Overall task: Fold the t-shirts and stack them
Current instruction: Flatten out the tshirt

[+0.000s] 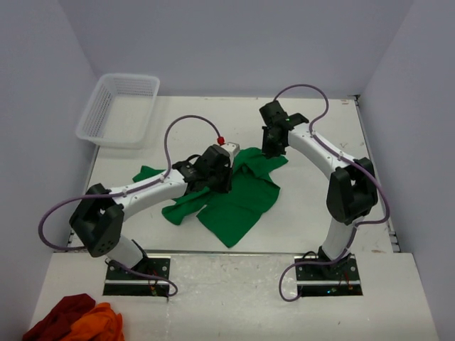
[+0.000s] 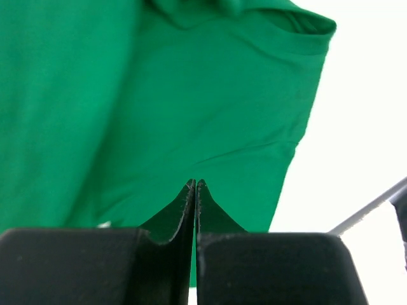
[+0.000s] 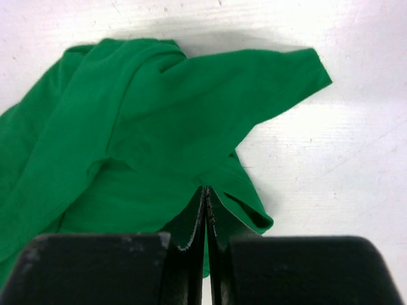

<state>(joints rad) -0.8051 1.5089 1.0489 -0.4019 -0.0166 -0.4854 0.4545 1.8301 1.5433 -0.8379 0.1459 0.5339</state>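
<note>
Near-left corner: red-orange heap (image 1: 75, 320). Middle of worktop (image 1: 313, 231): green t-shirt (image 1: 238, 195), crumpled. Left arm (image 1: 142, 190) jaws shut, empty, above the cloth; right arm (image 1: 320, 153) likewise (near a sleeve). Step: spreading flat, I'd say. Next: open right jaws, then close them again. Far-left corner: basket (image 1: 119, 110).

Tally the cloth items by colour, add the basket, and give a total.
green t-shirt: 1
dark red garment: 1
orange garment: 1
white mesh basket: 1
Total: 4
</note>
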